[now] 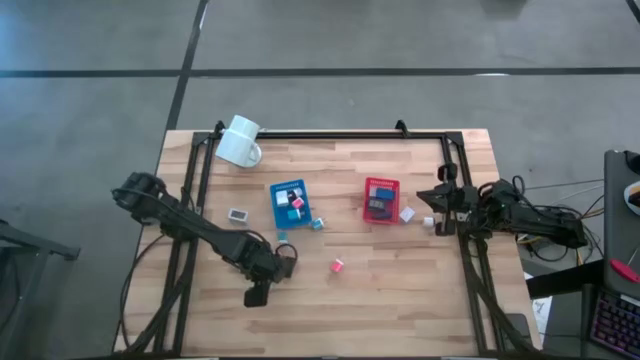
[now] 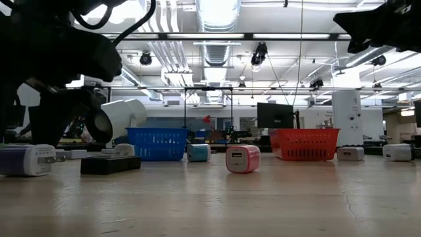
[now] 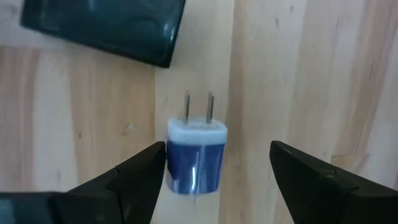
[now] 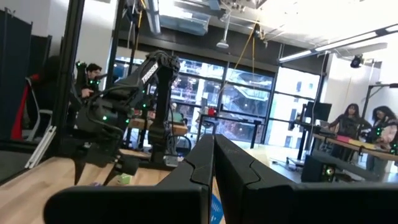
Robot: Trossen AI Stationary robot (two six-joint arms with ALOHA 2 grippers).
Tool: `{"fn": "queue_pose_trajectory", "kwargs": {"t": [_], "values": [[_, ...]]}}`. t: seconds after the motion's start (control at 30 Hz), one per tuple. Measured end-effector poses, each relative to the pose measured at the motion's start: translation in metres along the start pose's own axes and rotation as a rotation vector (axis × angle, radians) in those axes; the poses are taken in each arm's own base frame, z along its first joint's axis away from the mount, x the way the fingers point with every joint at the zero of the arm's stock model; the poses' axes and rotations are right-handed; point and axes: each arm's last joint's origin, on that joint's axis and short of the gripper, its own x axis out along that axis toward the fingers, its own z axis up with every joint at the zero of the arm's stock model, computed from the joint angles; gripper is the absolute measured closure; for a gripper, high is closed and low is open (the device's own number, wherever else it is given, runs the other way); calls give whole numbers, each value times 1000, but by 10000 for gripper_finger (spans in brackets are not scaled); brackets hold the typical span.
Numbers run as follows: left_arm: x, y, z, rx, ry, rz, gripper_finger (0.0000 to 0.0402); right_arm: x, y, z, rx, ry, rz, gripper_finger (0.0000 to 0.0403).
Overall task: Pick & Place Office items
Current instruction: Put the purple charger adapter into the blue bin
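Hovering low over the near left part of the desk (image 1: 400, 300), the left hand (image 3: 211, 171) has its fingers (image 3: 140, 177) spread apart, with a small blue and white plug block (image 3: 196, 155) lying on the wood between them, prongs pointing away from the wrist. The block sits just beside one finger; whether it touches cannot be told. A flat black item (image 3: 109, 28) lies just beyond the block.

Farther in, a blue tray (image 1: 290, 203) left of centre holds a few small blocks, and a red tray (image 1: 381, 200) to its right holds more. A pink cube (image 1: 338, 265) rests alone on the wood nearer than the trays, a teal cube (image 1: 317, 223) sits just beside the blue tray, and a white block (image 1: 238, 214) lies to that tray's left. A white mug (image 1: 240, 142) lies on its side at the far left.

The right hand (image 4: 213, 162) waits at the desk's right edge with its fingers pressed together, holding nothing.
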Motion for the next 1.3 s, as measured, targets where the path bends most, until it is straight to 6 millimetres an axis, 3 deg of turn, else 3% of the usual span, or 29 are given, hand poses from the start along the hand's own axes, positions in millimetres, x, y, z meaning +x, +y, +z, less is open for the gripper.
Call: {"fn": "queue_pose_trajectory", "kwargs": {"t": [0.27, 0.4, 0.53, 0.63, 0.73, 0.83, 0.97, 1.07, 1.2, 1.3], "values": [[10, 5, -3, 11, 2, 33, 132, 3, 0, 1, 5, 54, 9, 394], [13, 8, -6, 7, 8, 38, 185, 5, -1, 1, 6, 67, 10, 394], [10, 9, -4, 23, -4, 22, 276, 6, 0, 0, 9, 75, 11, 394], [4, 11, -4, 74, -1, -24, 275, 7, 0, -1, 19, 77, 11, 394], [-14, 8, -1, 148, -60, -49, 275, 7, 0, 0, 42, 77, 10, 394], [-45, 7, 1, 232, -178, -77, 275, 7, 0, -1, 53, 80, 11, 394], [-97, 16, -1, 291, -475, -96, 275, 7, 0, -1, 57, 84, 11, 394], [-123, 32, -11, 316, -701, -111, 275, 7, 0, -1, 57, 84, 11, 394], [-132, 63, -30, 266, -941, -69, 275, 7, 0, -2, 56, 90, 12, 394], [-126, 81, -45, 186, -1101, -32, 275, 7, 0, -2, 54, 90, 12, 394]]}}
